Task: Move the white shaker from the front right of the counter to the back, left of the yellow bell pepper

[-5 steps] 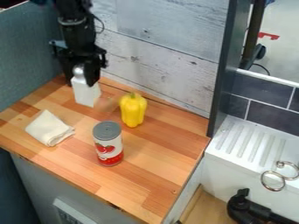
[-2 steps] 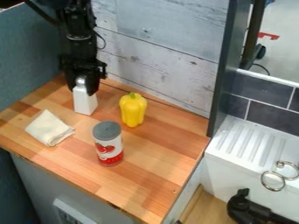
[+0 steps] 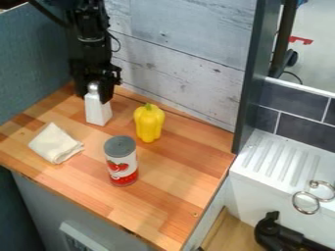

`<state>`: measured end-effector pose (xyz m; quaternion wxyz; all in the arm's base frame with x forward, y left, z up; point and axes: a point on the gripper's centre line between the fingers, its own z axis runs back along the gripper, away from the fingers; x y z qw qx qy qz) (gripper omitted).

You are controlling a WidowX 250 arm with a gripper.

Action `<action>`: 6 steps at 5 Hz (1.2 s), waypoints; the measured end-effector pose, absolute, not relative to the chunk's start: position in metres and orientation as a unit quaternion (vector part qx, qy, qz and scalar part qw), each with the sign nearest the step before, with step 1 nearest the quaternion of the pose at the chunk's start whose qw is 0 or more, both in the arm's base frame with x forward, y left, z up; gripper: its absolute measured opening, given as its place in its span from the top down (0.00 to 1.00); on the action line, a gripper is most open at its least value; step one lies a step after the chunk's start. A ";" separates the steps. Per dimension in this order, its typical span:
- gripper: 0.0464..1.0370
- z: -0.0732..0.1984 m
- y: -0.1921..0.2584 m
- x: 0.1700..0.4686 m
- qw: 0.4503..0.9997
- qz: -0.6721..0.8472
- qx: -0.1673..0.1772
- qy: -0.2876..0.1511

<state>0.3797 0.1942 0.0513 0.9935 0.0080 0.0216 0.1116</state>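
White bottle [image 3: 98, 112] shifted slightly, tool [image 3: 93, 98] clamped on its top — 1 grey-topped can [image 3: 122, 162] stands apart, contents hidden.

1 black arm [image 3: 90, 37] | upper left | gripper [image 3: 93, 94] pointing down, clamped

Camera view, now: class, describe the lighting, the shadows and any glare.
In the camera view, the yellow pepper carries pale highlights; the silvery rings glint; shadows on the wooden counter look soft and faint; the black gripper is so dark that its parts merge, in strong contrast with the bright white bottle it holds.
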 end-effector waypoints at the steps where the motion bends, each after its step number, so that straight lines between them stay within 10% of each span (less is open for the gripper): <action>1: 0.08 0.048 0.190 0.379 0.995 0.103 -0.002 0.015; 4: 0.04 0.100 0.190 0.321 0.982 0.178 0.008 -0.061; 6: 0.04 0.106 0.152 0.249 0.996 0.090 -0.029 -0.005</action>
